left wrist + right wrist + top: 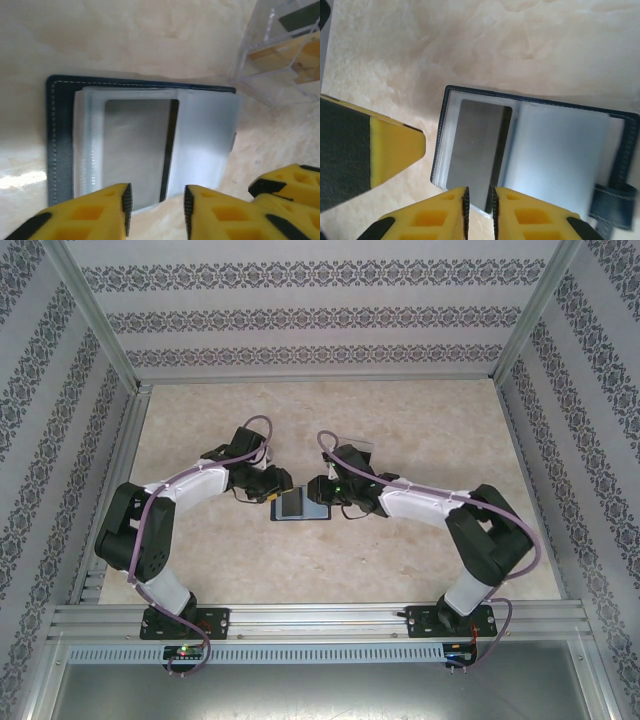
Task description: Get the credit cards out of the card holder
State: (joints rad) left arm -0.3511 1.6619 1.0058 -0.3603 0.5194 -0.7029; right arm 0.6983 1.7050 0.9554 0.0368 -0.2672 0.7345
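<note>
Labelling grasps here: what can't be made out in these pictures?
Top view: card holder too small; arms overlap its ends.
Left wrist: left end effector hides the holder's near edge; grip unclear.
Right wrist: right end effector hides the grey card's lower edge; contact unclear.
Left wrist: clear box cut off, blurred.

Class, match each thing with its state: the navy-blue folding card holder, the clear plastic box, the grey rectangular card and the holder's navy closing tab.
Things:
1 navy-blue folding card holder
2 clear plastic box
3 grey rectangular card
4 navy closing tab

States:
A tucked in a see-through sleeve
B sticking out past the holder's edge
C lying open on the table
D tan pieces showing through its walls

Pairs: 1-C; 2-D; 3-A; 4-B
</note>
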